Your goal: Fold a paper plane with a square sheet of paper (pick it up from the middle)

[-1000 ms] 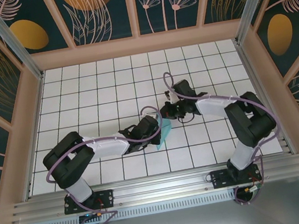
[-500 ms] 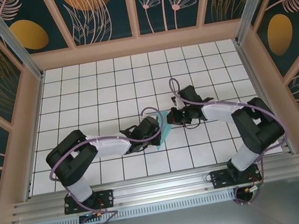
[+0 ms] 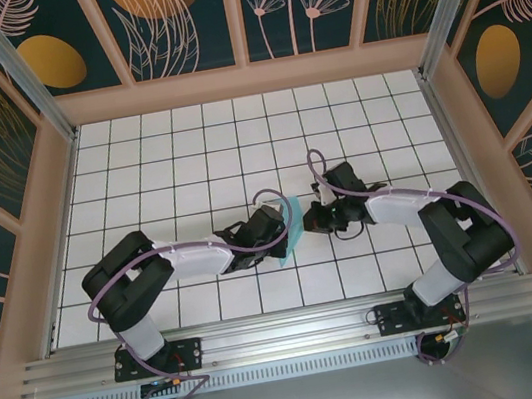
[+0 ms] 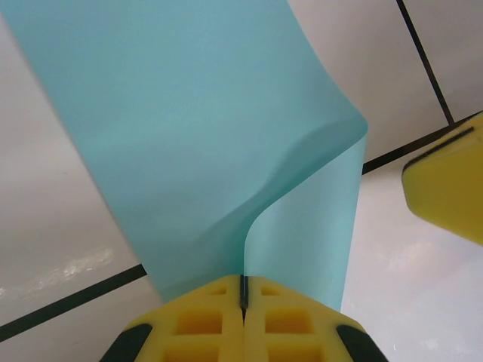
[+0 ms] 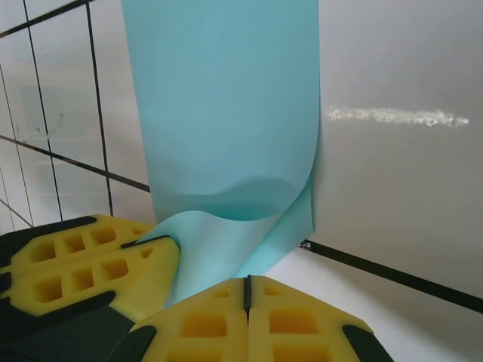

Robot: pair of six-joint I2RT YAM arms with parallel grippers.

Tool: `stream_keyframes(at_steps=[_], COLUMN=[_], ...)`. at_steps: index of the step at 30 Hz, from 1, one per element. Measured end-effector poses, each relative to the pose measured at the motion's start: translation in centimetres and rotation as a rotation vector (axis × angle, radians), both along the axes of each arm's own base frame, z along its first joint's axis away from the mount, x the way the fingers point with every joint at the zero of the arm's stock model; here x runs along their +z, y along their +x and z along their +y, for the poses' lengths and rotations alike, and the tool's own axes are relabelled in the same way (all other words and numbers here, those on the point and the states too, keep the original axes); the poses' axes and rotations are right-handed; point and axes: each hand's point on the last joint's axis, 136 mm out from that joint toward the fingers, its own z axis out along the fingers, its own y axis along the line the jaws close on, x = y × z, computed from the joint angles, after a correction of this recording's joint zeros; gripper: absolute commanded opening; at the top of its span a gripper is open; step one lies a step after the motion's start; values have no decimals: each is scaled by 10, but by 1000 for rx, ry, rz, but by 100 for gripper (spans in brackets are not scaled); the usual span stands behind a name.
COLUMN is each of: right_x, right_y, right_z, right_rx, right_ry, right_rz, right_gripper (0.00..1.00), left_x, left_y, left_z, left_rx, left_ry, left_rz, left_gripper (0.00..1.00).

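– Square sheet of paper [image 3: 292,226]: where does it sit?

– Near the middle of the bench [image 3: 188,151], a little toward the near edge, between the two arms. From above only a narrow turquoise strip shows between the two wrists.

– Is the left gripper [image 3: 278,230] holding it?

– Yes. In the left wrist view the left gripper [image 4: 243,296] has its yellow pads pressed flat together, with the edge of the square sheet of paper [image 4: 204,136] running into the seam between them. The sheet rises away from the pads and curls over in a soft rounded bend, not a sharp crease.

– And the right gripper [image 3: 311,218]?

– Closed beside the same sheet, not holding it. In its own camera the right gripper [image 5: 247,292] sits close to a lower corner of the paper [image 5: 226,98], which sweeps up and rolls over just past the pads.

– How close are the two?

– Just beside each other. Both yellow fingers of the left gripper [image 5: 98,260] show at the lower left of the right wrist view, touching the curled paper.
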Motion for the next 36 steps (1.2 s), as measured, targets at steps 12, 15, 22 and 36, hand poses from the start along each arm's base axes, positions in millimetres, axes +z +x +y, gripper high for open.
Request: stream_keyframes(at_steps=[12,15,22,36], right_x=[0,-15,-24,-24], right_y=[59,61,63,63], right_z=[19,22,21,20], right_rx=[7,28,58,84], right_ry=[-16,-31,-62,-82], right_rz=[-45,-15,-1,-16], right_gripper=[5,5,5,5], left_x=[0,-1,1,-2], left_y=[0,0,1,3], left_z=[1,1,1,-1], left_rx=[-2,-4,-6,-11], left_ry=[5,10,13,28], left_rz=[-3,-2,-8,-7], left_gripper=[6,6,6,6])
